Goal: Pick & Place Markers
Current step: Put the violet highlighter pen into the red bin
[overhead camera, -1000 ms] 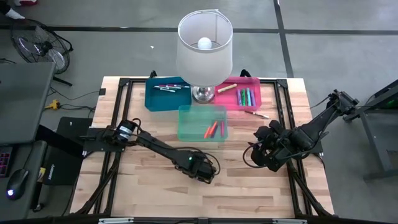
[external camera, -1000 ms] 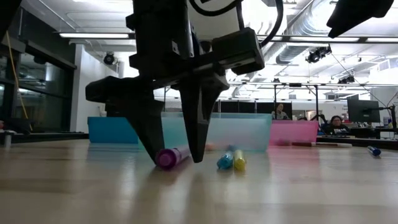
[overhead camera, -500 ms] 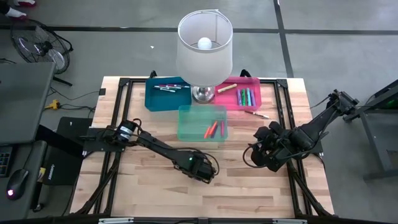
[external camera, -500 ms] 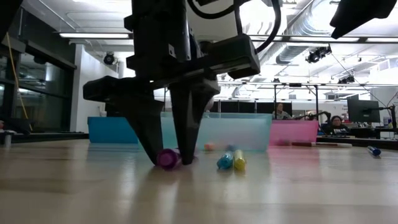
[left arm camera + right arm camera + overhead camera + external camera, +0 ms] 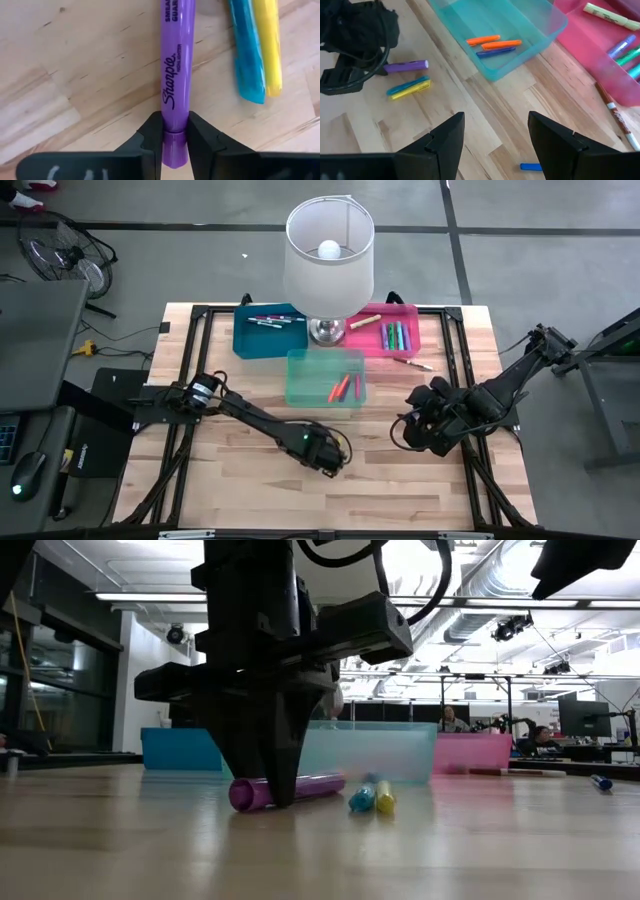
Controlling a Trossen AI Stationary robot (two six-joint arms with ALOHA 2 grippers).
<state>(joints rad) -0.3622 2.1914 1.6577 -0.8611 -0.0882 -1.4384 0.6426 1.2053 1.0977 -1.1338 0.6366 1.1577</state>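
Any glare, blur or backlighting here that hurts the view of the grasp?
Low view: bright ceiling lights behind leave the left gripper a dark silhouette over the purple marker. Left wrist view: even light, marker print sharp, fingers slightly soft. High view: the unlit lamp gives no glare.

lamp (image 5: 329,250) at table's far edge | wooden table (image 5: 240,490) | fan (image 5: 55,250) on floor, left
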